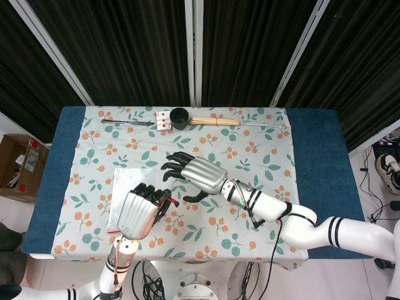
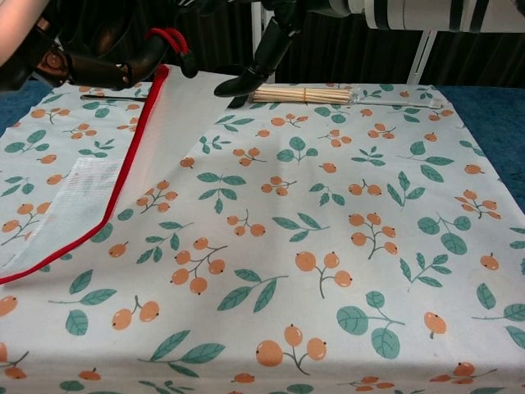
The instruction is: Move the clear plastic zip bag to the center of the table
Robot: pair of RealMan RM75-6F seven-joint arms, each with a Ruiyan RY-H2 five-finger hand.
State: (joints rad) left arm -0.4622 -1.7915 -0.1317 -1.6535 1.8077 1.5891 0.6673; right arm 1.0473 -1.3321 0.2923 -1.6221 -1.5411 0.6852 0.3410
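The clear plastic zip bag with its red zip edge lies on the left part of the floral tablecloth. My left hand grips the red zip end and lifts that side; in the chest view the bag slopes up to my left hand. My right hand hovers just right of the bag with its fingers spread and holds nothing. In the chest view the right hand shows at the top, thumb close to the bag's far corner; whether it touches is unclear.
Along the far edge lie a dark knife-like tool, playing cards, a black cup, a bundle of wooden sticks and a thin clear rod. A cardboard box stands off the table's left side.
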